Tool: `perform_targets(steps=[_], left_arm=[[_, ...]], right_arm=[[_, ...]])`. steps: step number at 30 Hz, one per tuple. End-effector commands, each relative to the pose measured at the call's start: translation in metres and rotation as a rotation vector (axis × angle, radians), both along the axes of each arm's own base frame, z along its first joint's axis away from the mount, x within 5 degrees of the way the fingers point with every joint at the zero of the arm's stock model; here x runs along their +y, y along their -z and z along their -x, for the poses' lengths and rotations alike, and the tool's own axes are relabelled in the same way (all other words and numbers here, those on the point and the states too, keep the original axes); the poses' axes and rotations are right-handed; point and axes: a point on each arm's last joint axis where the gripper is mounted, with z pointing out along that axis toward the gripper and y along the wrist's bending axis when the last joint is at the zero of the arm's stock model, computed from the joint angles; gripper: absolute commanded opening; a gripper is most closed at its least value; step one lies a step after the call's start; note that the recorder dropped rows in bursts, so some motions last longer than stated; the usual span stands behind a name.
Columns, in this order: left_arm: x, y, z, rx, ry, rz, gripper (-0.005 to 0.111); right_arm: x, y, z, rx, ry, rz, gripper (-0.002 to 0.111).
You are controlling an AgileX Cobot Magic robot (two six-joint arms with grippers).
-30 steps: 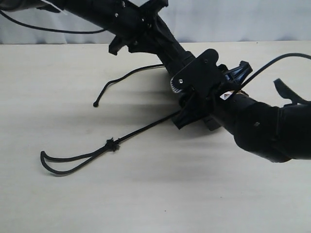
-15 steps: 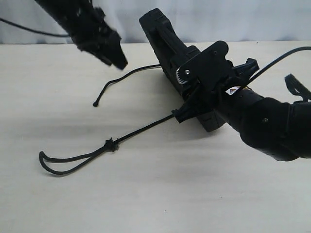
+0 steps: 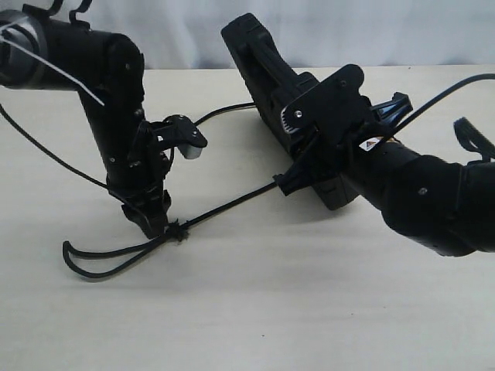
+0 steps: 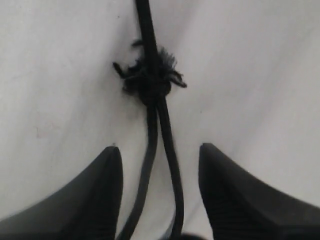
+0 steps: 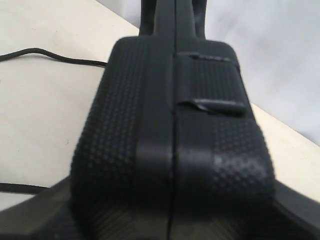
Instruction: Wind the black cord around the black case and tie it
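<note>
Left pincer is released. I see its fingers straddling both strands of the cord just beside the frayed knot, not touching them. Right pincer is clenched on the case, which is tilted on edge at 2 o'clock from the knot in the exterior view. The cord's loop lies at 8 o'clock.
</note>
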Motion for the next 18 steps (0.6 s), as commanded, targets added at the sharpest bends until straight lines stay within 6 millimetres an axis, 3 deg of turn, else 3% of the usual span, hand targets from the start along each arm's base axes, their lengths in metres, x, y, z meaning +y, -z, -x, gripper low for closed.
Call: perform_targets(steps=[1, 5, 11, 18], left_arm=[[-0.011, 0.007, -0.003, -0.078, -0.117, 0.126, 0.045], [-0.012, 0.017, -0.004, -0.156, -0.154, 0.171, 0.045], [-0.004, 0.029, 0.007, -0.136, -0.046, 0.111, 0.045], [-0.009, 0.034, 0.014, -0.132, 0.066, 0.19, 0.045]], right_arm=[[-0.002, -0.009, -0.001, -0.056, 0.006, 0.001, 0.004], [-0.002, -0.009, -0.001, -0.056, 0.006, 0.001, 0.004], [-0.002, -0.009, -0.001, -0.056, 0.006, 0.001, 0.004], [-0.002, -0.009, -0.001, -0.056, 0.006, 0.001, 0.004]])
